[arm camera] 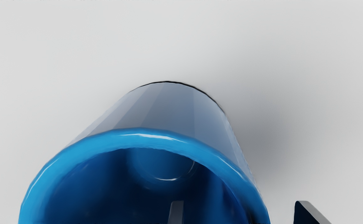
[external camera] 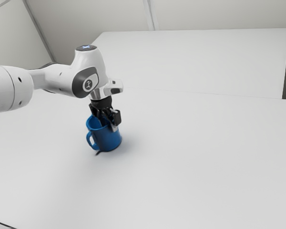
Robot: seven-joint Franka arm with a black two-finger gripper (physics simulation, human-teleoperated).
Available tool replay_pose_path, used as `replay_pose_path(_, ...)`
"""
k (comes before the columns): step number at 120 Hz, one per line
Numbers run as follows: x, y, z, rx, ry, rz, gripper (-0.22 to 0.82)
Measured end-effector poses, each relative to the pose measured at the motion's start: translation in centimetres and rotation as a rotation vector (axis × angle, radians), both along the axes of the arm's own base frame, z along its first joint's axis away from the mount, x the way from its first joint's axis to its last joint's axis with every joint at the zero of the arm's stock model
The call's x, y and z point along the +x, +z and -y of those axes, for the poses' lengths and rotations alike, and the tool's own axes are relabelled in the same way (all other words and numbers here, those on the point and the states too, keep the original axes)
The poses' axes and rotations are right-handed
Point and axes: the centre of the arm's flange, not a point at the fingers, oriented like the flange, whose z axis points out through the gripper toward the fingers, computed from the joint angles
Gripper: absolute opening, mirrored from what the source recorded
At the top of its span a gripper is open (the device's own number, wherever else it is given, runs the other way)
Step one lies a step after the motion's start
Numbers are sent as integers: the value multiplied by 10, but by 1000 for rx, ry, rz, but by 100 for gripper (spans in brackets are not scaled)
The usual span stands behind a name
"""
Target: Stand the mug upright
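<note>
The blue mug (external camera: pixel 107 139) stands on the table with its mouth facing up, leaning slightly to the exterior view's left in the picture; its handle is on that same side. Over its rim is my gripper (external camera: pixel 109 125), pointing down. In the wrist view the mug (arm camera: pixel 131 138) shows its bright rim and dark inside. There my gripper (arm camera: pixel 240 208) straddles the wall, one finger inside the mouth and the other outside, with space beside the wall. The fingers are apart, so the gripper is open.
The white table (external camera: pixel 190 162) extends toward the exterior view's right. A small dark mark (external camera: pixel 98 153) lies by the mug's base near the handle. Behind is another pale flat surface (external camera: pixel 195 59), and a dark cable (external camera: pixel 2 223) crosses the near left corner.
</note>
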Motion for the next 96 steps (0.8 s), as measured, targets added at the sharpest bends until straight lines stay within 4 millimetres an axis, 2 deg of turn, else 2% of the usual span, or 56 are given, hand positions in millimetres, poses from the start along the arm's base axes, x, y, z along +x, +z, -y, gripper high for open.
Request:
replay_pose_path(10,0,9,1,-2,10,16,43)
replay_pose_path(20,0,34,5,-4,15,59,49)
replay_pose_path(36,14,96,6,-39,48,136,54)
replay_pose_path(51,27,150,-3,-77,88,178,57)
replay_pose_path(61,30,182,-18,-93,124,191,58)
replay_pose_path(71,29,212,-19,-100,129,199,59)
replay_pose_path(79,26,221,-18,-104,129,182,59)
replay_pose_path(96,21,225,-17,-106,133,142,60)
